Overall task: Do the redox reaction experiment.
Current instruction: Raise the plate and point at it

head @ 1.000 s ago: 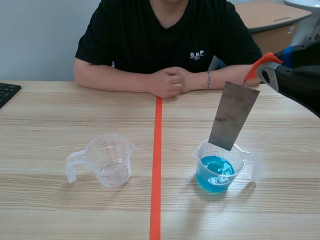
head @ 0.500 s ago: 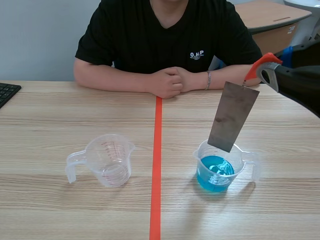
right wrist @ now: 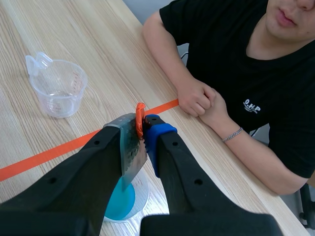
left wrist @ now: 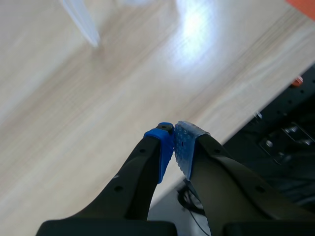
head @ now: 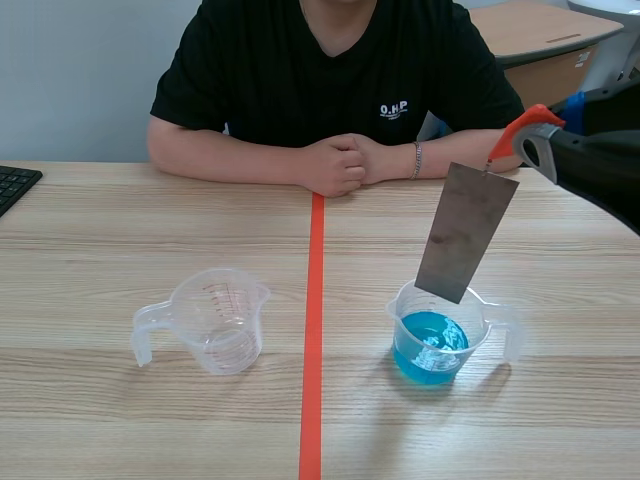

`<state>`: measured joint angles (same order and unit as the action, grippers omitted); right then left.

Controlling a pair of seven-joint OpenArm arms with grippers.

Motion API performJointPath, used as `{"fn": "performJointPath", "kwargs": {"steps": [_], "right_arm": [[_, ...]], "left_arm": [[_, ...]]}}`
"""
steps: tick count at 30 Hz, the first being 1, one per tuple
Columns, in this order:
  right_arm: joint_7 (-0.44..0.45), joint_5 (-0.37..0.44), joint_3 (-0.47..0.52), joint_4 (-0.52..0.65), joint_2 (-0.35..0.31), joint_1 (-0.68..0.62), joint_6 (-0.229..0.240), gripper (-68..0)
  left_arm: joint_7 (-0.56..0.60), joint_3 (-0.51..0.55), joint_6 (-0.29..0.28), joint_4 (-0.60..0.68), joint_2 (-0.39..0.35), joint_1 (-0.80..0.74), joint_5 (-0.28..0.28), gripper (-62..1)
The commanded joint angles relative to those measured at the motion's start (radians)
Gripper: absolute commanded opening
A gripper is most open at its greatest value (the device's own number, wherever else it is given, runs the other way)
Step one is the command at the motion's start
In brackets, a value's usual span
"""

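Pale wooden worktop (head: 120, 430) with one orange tape line (head: 312, 350) down its middle. Right of the line stands a clear cup (head: 481, 332) with blue liquid (head: 430, 348) inside. Above it hangs a grey metal plate (head: 466, 232), tilted, its lower edge just over the cup's far rim and out of the liquid. The right jaws pinch the orange clip (head: 518, 128) at the plate's top. Left of the line stands an empty measuring cup (head: 215, 320). The left jaws are pressed together on nothing, over the worktop's near edge. A person's clasped hands (head: 340, 165) rest at the far side.
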<state>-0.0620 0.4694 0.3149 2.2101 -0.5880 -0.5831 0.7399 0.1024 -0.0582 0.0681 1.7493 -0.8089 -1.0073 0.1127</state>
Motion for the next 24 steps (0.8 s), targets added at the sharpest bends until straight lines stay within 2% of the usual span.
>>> {"fn": "performJointPath", "kwargs": {"steps": [1, 6, 10, 17, 24], "right_arm": [[0.016, 0.014, 0.014, 0.013, -0.007, -0.002, 0.006, -66.0], [0.016, 0.014, 0.014, 0.013, -0.007, -0.002, 0.006, -66.0], [0.016, 0.014, 0.014, 0.013, -0.007, -0.002, 0.006, -66.0], [0.016, 0.014, 0.014, 0.013, -0.007, -0.002, 0.006, -66.0], [0.016, 0.014, 0.014, 0.013, -0.007, -0.002, 0.006, -66.0]], "left_arm": [[0.029, -0.010, -0.019, 0.010, -0.024, 0.037, 0.002, -56.3], [0.119, -0.064, -0.087, 0.010, -0.095, 0.163, 0.002, -56.2], [0.138, -0.126, -0.129, 0.010, -0.112, 0.292, 0.002, -56.3], [0.042, -0.333, -0.135, 0.010, -0.099, 0.558, 0.002, -56.2], [-0.080, -0.540, -0.135, -0.013, -0.015, 0.809, -0.003, -56.3]]}}
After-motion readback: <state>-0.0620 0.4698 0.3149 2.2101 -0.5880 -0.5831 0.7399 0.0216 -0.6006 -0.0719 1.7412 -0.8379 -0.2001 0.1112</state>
